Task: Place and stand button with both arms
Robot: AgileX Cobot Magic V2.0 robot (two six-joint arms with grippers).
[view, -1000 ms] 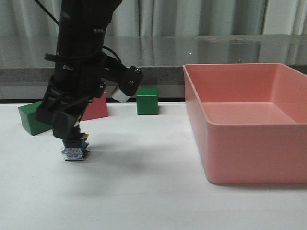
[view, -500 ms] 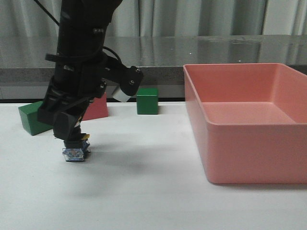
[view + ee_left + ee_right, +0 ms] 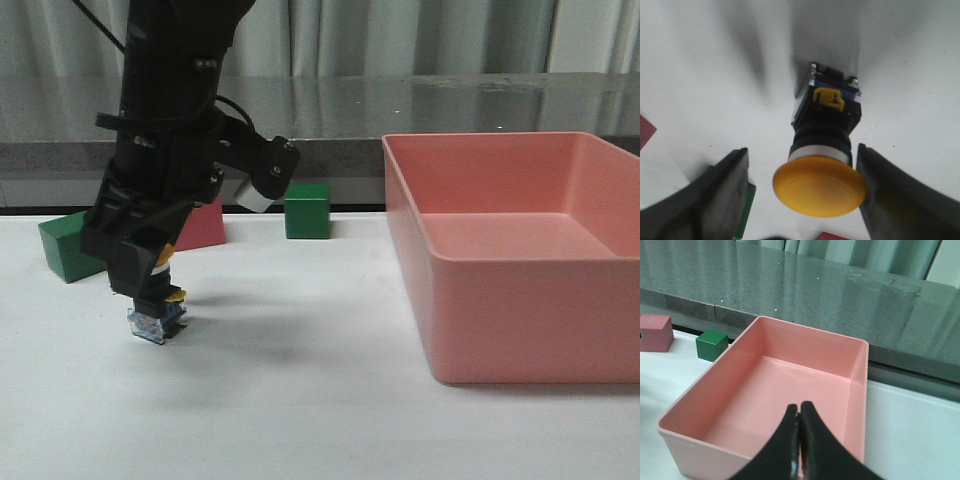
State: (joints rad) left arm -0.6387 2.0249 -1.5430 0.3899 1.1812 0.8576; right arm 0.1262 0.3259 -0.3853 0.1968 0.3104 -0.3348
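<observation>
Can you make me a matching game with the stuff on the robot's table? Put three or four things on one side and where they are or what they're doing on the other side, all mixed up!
Things:
1. button
2. left gripper
3. right gripper
4. small green cube

Places or states:
A. shut, hanging over the pink bin
B. at the back of the table, left of the pink bin
C. standing on its clear base, yellow cap on top
D. open, one finger on each side of the yellow cap

Pairs: 1-C, 2-D, 3-A, 4-B
</observation>
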